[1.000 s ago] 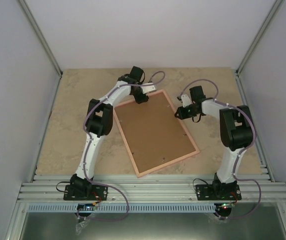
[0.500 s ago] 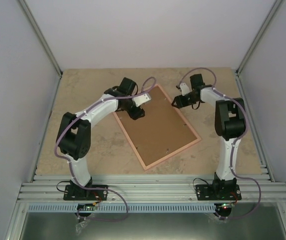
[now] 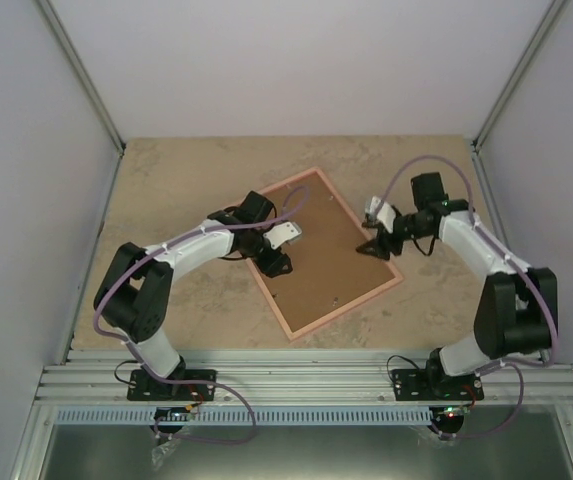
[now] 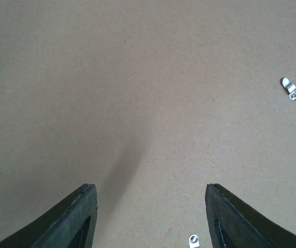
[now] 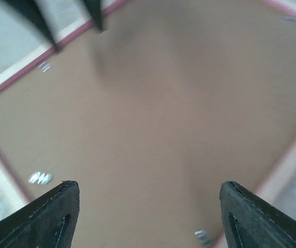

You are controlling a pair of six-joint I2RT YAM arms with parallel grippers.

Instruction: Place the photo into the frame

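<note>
Two arms over the frame (image 3: 346, 308): left arm (image 3: 191, 245) reaching in from the left side, right arm (image 3: 466, 240) from the right. Lying flat and back-up near the middle of the tabletop (image 3: 166, 190), askew to its edges, one corner toward the far edge, another toward the near edge. Filled inside the pink border by a brown backing board (image 3: 331, 255), with small metal clips (image 4: 289, 88) near the rim. Of the left jaws: parted, nothing between the fingers (image 4: 75, 222), above the board by the frame's left border. Of the right jaws: spread wide, likewise empty, fingers (image 5: 55, 212) above the board's right part. Neither touches the board.
</note>
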